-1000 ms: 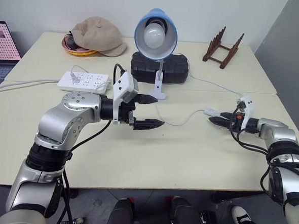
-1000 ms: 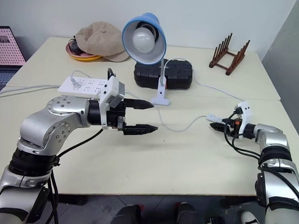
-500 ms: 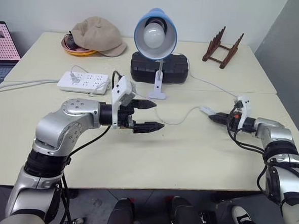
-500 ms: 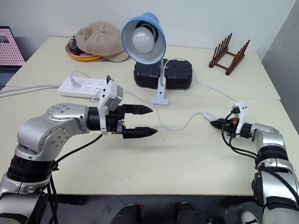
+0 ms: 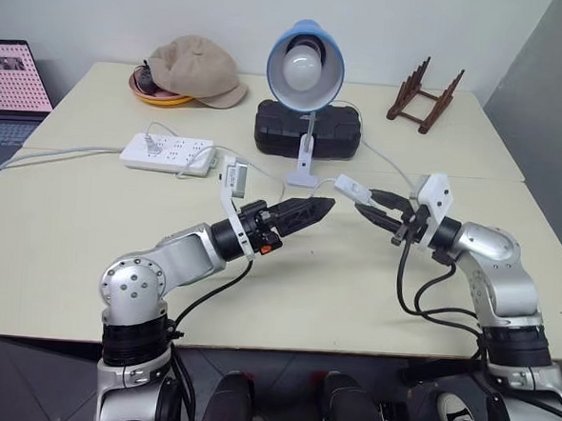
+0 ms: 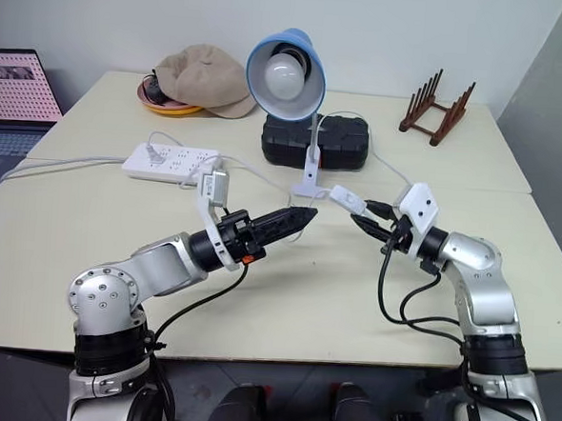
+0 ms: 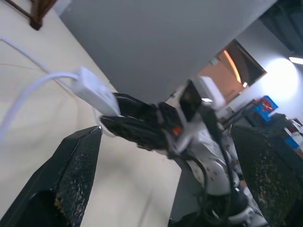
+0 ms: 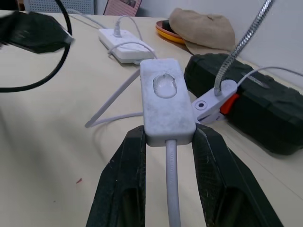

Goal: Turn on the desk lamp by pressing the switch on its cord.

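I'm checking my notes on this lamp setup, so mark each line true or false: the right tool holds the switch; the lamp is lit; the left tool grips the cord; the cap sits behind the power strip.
1. The right tool holds the switch. True.
2. The desk lamp is lit. False: its bulb looks unlit.
3. The left tool grips the cord. False: it is open and holds nothing.
4. The cap sits behind the power strip. True.
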### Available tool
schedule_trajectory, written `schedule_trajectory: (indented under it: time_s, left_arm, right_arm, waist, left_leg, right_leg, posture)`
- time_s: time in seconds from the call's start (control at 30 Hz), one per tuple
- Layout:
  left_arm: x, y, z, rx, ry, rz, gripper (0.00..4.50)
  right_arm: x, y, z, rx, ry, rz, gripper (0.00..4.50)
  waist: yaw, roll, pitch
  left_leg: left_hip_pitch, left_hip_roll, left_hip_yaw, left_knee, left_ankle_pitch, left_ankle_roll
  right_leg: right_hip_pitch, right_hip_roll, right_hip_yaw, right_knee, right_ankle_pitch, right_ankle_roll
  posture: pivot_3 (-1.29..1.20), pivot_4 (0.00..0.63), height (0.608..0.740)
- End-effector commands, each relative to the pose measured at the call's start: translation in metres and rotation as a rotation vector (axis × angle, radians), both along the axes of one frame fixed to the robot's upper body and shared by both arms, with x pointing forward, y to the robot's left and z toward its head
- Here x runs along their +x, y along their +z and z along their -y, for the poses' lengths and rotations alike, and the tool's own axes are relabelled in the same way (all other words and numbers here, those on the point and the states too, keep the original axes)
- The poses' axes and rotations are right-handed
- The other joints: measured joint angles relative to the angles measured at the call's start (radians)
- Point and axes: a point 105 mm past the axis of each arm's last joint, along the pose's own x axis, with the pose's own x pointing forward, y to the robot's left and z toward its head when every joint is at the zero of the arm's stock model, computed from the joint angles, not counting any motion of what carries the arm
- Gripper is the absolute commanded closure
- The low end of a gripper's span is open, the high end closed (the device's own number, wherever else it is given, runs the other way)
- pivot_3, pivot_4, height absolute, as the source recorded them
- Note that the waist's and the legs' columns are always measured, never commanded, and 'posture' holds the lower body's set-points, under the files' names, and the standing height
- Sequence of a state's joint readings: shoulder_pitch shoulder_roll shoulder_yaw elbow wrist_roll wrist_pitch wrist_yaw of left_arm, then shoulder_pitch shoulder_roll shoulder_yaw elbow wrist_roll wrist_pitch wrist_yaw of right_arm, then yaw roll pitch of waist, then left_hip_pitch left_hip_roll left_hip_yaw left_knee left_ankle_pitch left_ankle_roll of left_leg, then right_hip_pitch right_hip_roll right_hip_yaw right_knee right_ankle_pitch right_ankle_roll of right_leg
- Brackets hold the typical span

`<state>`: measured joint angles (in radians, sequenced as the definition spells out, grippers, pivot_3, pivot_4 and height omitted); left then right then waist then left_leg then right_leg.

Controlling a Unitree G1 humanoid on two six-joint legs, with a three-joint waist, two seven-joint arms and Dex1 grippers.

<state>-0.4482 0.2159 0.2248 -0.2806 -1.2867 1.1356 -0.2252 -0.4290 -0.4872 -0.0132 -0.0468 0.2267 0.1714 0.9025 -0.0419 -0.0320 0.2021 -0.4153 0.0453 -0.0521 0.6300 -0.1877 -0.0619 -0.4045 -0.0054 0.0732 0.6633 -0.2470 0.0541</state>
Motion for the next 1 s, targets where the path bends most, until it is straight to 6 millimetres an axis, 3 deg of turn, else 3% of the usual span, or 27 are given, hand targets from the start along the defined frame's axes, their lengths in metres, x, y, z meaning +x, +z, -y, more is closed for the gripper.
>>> schedule_trajectory:
  time_s: [0.03, 0.37, 0.77, 1.0]
  left_arm:
    - [0.005, 0.007, 0.005, -0.027, -0.001, 0.015, 0.0]
    - [0.008, 0.0, 0.023, -0.05, -0.044, -0.007, 0.0]
    - [0.01, 0.009, 0.02, -0.109, -0.047, -0.011, 0.0]
    - [0.006, 0.01, 0.019, -0.118, -0.059, -0.004, 1.28]
  right_arm:
    - [-0.009, 0.017, -0.002, -0.04, 0.018, 0.141, 3.49]
    - [-0.03, 0.025, -0.019, -0.025, 0.09, 0.21, 3.49]
    - [-0.039, 0.024, -0.024, -0.02, 0.112, 0.214, 3.49]
    - [-0.037, 0.023, -0.024, -0.009, 0.107, 0.207, 3.49]
  waist:
    - [0.0, 0.0, 0.0]
    - [0.002, 0.0, 0.0]
    - [0.003, 0.0, 0.0]
    - [0.003, 0.0, 0.0]
  left_leg:
    - [0.0, 0.0, 0.0, 0.0, 0.0, 0.0]
    - [-0.001, 0.0, 0.0, -0.003, 0.0, 0.0]
    - [-0.001, 0.0, 0.0, -0.002, 0.0, 0.0]
    - [-0.001, 0.0, 0.0, -0.002, 0.0, 0.0]
  right_leg:
    - [0.0, 0.0, 0.0, 0.0, 0.0, 0.0]
    - [-0.001, 0.0, 0.0, -0.001, 0.002, 0.003]
    - [-0.001, 0.0, 0.0, -0.001, 0.0, -0.001]
    - [-0.001, 0.0, 0.0, -0.001, -0.001, -0.001]
  posture:
    - [0.0, 0.15, 0.74]
    - [0.0, 0.15, 0.74]
    - [0.0, 0.15, 0.74]
    - [0.0, 0.15, 0.74]
